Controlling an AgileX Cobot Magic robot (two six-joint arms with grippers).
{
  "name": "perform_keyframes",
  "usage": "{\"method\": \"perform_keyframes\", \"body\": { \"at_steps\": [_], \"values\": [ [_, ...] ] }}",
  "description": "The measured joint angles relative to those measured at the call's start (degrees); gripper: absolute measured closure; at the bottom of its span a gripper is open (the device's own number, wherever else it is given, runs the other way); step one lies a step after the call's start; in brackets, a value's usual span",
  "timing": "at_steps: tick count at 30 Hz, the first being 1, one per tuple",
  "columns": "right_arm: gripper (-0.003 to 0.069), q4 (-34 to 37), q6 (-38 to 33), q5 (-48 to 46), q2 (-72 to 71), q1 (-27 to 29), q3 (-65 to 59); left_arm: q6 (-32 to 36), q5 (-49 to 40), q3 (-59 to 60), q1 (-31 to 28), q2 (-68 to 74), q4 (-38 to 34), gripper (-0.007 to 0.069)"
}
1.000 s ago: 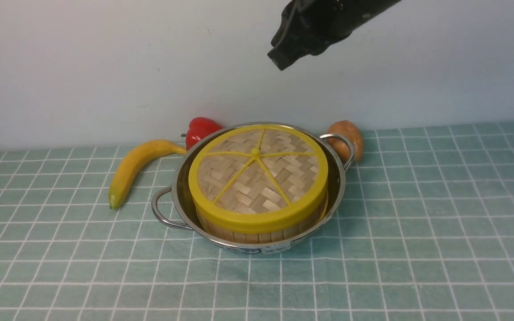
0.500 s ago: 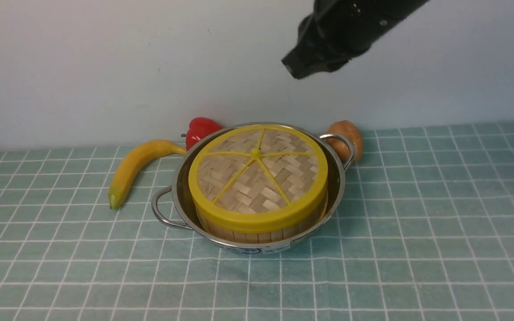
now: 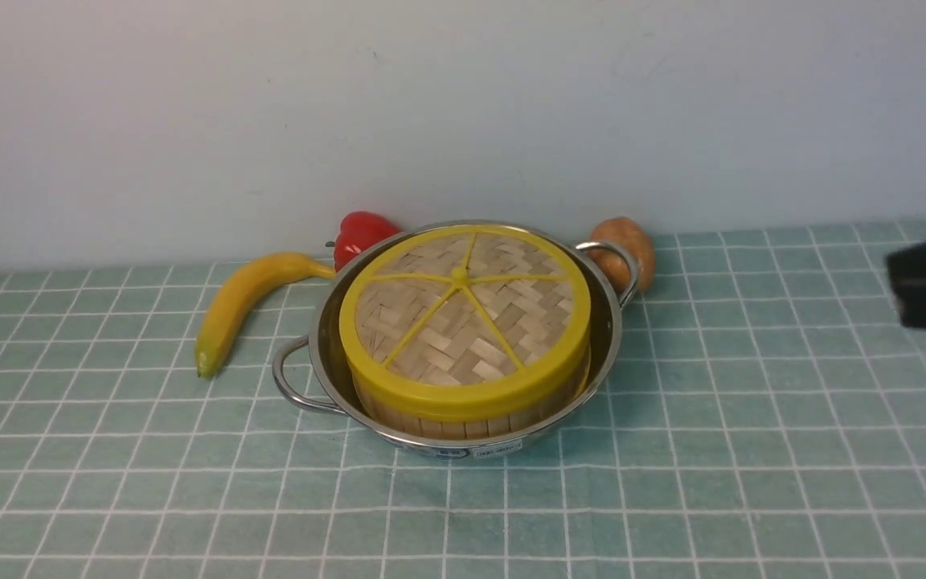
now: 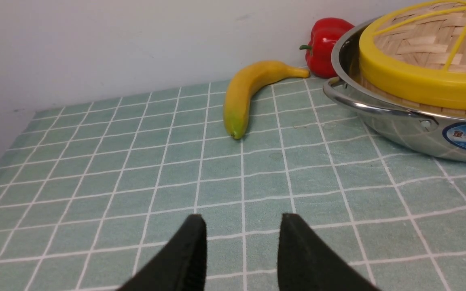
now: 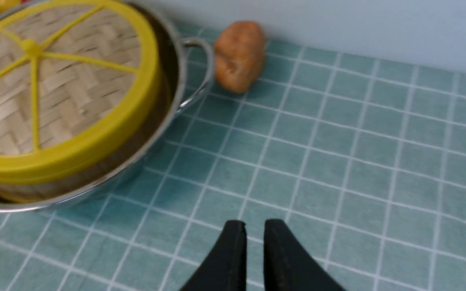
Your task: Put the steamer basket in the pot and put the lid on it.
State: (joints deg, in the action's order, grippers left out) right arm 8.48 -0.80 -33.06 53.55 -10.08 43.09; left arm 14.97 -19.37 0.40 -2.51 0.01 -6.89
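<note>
1. The stainless-steel pot (image 3: 463,402) stands on the green checked cloth (image 3: 752,450), and the bamboo steamer basket (image 3: 463,420) sits inside it, its slatted wall showing above the pot's rim.
2. The woven lid (image 3: 463,322) lies on top of the basket, its yellow rim level all round as far as the front view shows. Judged from this, both steps look done.
3. The lid is probably light and fairly stiff. Its smooth yellow plastic rim could slip between the pads, so the small central knob (image 3: 460,275) is likely the surest place to pinch it.
4. The basket is likely light too, but its thin slats may give under a hard squeeze. The yellow rim is the firmer place to grip.
5. The pot is polished and slippery, so its wire loop handles (image 3: 292,386) are the natural holds.
6. The left gripper (image 4: 242,242) hangs over bare cloth, jaws about half open and empty, near the banana (image 4: 249,91) and red pepper (image 4: 326,44).
7. The right gripper (image 5: 254,242) is off to the pot's right, jaws narrowly parted and holding nothing. The potato (image 5: 239,54) lies by the far handle.
</note>
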Motion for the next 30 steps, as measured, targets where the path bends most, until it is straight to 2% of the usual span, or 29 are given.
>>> {"method": "perform_keyframes", "body": {
  "at_steps": [3,5,11,18,30],
  "values": [
    [0.0554,0.0,0.1,5.9,-6.8,2.2,-7.0,0.0,0.0,0.0,0.0,0.0,0.0,0.0382],
    [0.0543,-1.0,0.1,12.0,-15.8,4.2,-15.9,0.0,0.0,0.0,0.0,0.0,0.0,0.0382],
    [0.0524,-2.0,0.4,19.2,-32.1,6.1,-30.6,0.0,0.0,0.0,0.0,0.0,0.0,0.0382],
    [0.0502,-2.7,0.4,18.7,-44.6,6.2,-38.9,0.0,0.0,0.0,0.0,0.0,0.0,0.0382],
    [0.0473,-4.4,0.8,13.0,-53.2,6.2,-43.5,0.0,0.0,0.0,0.0,0.0,0.0,0.0382]
  ]
}}
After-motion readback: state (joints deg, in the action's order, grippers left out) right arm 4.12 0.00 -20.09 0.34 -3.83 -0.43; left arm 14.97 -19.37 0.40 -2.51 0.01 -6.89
